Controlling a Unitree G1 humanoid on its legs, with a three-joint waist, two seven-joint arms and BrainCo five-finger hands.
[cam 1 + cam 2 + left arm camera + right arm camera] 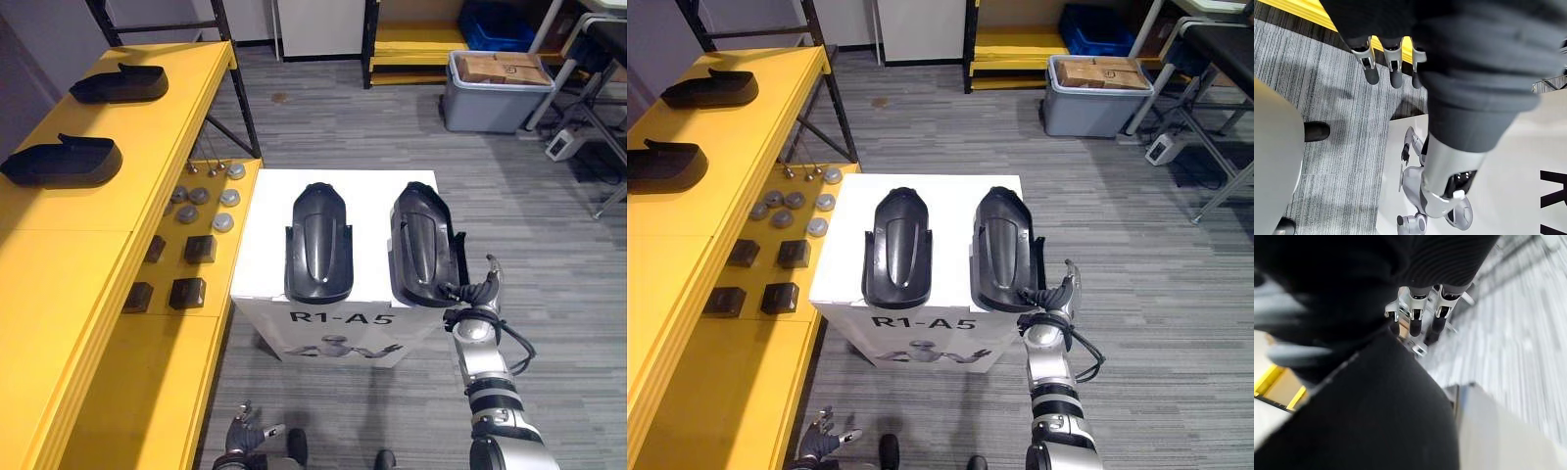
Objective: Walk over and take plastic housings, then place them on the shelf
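Housings [318,245] paired on white box [265,235] beside yellow shelf [69,284]; right hand [477,294] at one.

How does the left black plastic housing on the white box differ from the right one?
The left black plastic housing lies near the white box's middle, untouched; the right black plastic housing lies along its right edge, with the right hand at its near corner. Both lie lengthwise, side by side.
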